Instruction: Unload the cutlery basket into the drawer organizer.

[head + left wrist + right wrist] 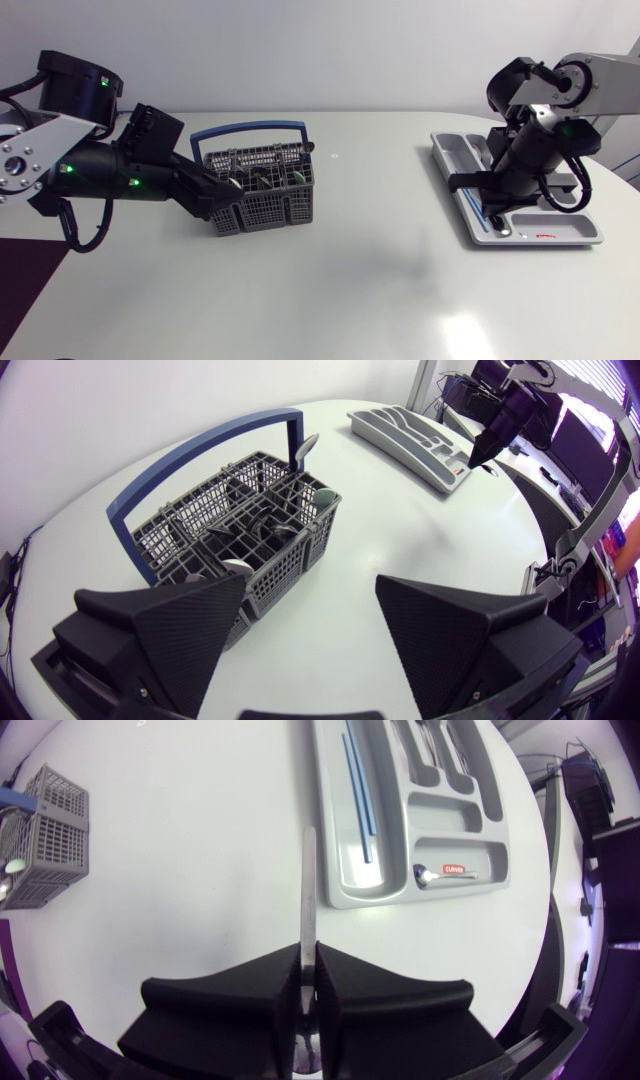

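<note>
Cutlery basket, grey mesh with a blue handle, stands upright on the white worktop on the left arm's side, with several pieces of cutlery in its compartments. The left claw is released, its two wedge fingers spread wide. One finger hangs high by the basket's near corner and the other is over bare worktop. From overhead, this claw is held high, by the basket's left end.

Well apart, on the right arm's side, lies the grey drawer organizer. The right claw is clenched on a thin silver cutlery piece, which sticks straight out ahead of the fingers. In the wrist view it runs alongside the organizer's long edge. In the organizer, a long blue item rests in the long compartment, a small spoon lies in the crosswise compartment, and more silver cutlery fills the far slots.
</note>
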Robot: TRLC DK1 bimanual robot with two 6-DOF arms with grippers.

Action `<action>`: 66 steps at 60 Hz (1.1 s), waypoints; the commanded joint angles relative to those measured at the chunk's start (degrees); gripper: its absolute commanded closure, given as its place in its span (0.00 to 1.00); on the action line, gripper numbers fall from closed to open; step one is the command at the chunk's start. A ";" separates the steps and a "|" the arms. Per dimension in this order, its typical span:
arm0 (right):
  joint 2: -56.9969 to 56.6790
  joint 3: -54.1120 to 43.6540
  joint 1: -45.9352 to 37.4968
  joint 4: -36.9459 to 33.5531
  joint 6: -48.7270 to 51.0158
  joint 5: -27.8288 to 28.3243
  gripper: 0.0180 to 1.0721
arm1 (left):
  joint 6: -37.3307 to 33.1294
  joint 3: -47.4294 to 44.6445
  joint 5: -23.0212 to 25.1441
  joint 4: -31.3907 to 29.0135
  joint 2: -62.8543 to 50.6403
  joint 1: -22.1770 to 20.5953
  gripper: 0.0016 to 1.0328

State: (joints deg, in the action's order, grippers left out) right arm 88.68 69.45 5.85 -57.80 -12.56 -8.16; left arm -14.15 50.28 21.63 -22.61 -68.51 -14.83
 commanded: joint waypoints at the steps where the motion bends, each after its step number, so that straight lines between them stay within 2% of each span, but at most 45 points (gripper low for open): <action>1: 2.37 2.27 -2.42 -2.14 -6.25 -0.19 0.95 | 0.00 -1.50 -0.45 -0.42 0.92 -0.64 0.11; 9: 7.12 5.08 -6.29 -6.89 -14.07 -0.01 0.95 | 0.00 -1.59 -0.71 -0.42 1.10 -0.81 0.11; 23: 11.07 7.19 -15.95 -1.53 -17.15 -0.80 0.95 | 0.00 -2.12 -1.06 -0.42 1.19 -0.99 0.11; 39: 17.40 11.58 -22.46 -1.26 -21.54 -3.70 0.93 | 0.53 -2.21 -1.85 -0.50 1.36 -2.13 0.11; 50: 21.44 14.57 -26.76 -1.70 -23.48 -3.53 0.91 | 1.14 -2.12 -2.82 -0.59 1.71 -3.01 0.11; 55: 22.85 15.98 -28.61 -2.40 -24.01 -2.47 0.84 | 1.23 -2.12 -2.91 -0.77 1.80 -3.28 0.11; 60: 24.87 17.65 -30.28 -2.58 -23.92 -1.68 0.83 | 1.41 -2.12 -3.17 -0.77 1.98 -3.63 0.11; 66: 27.33 19.49 -32.21 -3.63 -23.83 0.69 0.73 | 1.50 -2.21 -3.79 -0.77 2.33 -4.24 0.11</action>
State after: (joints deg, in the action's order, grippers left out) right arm 113.32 87.42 -25.02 -60.18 -34.52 -8.60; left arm -13.45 49.54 18.33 -22.96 -67.24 -18.35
